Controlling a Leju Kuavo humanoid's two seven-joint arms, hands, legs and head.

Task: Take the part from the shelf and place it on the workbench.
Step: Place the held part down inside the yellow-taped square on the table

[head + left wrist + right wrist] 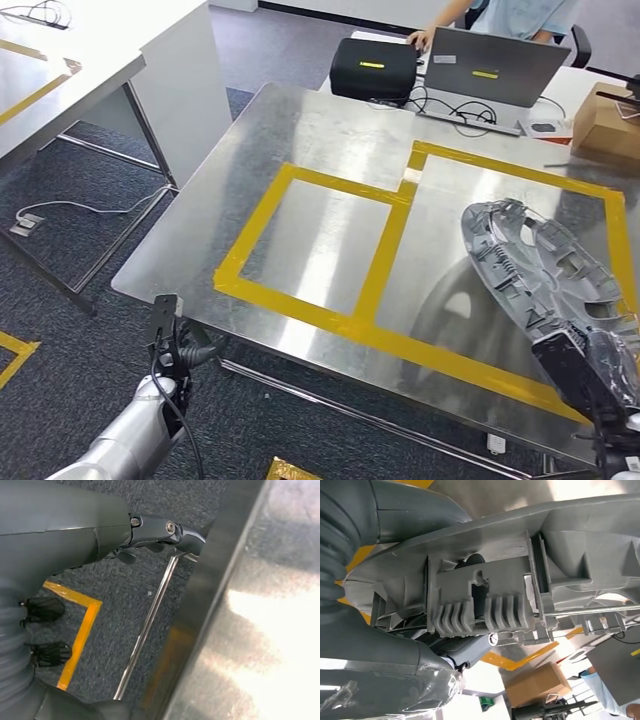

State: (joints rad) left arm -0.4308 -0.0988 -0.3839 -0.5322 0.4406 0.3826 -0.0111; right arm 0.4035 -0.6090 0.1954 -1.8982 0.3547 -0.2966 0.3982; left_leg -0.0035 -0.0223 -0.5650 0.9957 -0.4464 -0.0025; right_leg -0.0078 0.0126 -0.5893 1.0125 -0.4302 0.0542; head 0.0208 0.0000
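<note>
The part (543,265) is a large grey plastic disc with ribs and cut-outs. It hangs tilted over the right side of the steel workbench (317,130), above the larger yellow tape rectangle (521,170). My right hand (592,375) grips its near edge from below. The right wrist view shows the part's ribbed underside (490,600) clamped between the right hand's thumb and fingers (395,655). My left hand (170,335) hovers just below the bench's near left edge, holding nothing. In the left wrist view its fingers (166,530) stretch towards the bench edge (211,605).
A smaller yellow tape rectangle (256,225) marks the bench's middle. Behind the bench are a black case (373,68), a laptop (490,65), cables and a cardboard box (607,120), with a person (521,15) there. White tables (75,50) stand to the left.
</note>
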